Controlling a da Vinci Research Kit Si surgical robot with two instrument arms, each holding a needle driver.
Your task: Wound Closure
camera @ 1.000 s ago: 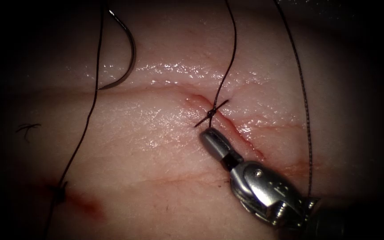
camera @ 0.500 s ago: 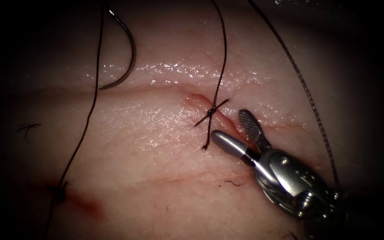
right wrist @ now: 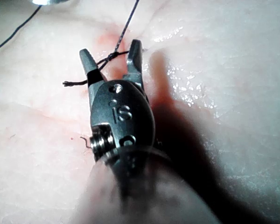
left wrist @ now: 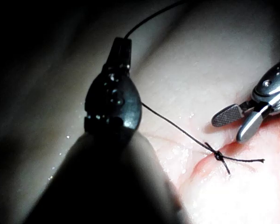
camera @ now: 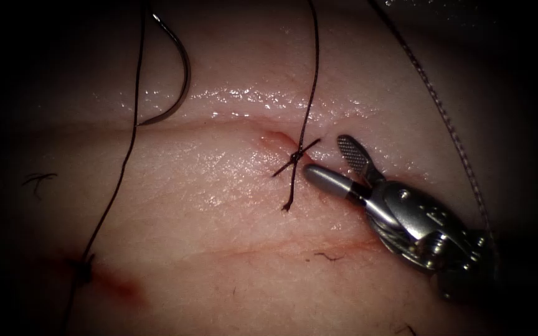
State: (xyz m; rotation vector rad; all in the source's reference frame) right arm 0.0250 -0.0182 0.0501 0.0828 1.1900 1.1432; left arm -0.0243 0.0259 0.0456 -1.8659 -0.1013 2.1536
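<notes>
Two end effectors: right [camera: 334, 163], left [left wrist: 121, 46]. One needle [camera: 182, 74]. Two knots [camera: 295, 157] [camera: 82, 267].

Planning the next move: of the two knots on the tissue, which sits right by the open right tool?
The knot on the cut, just left of the right tool, with short tails. The other knot lies far left beside red fluid.

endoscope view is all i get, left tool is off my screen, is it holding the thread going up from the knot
Observer: Yes. In the left wrist view the left pincer is shut on the thread, which runs straight to the knot.
Operator: and my right one, caught on anything
Observer: No. The right wrist view shows the right pincer open and empty, the knot just ahead of it. The needle lies on the tissue left of the cut, held by neither tool.
</notes>
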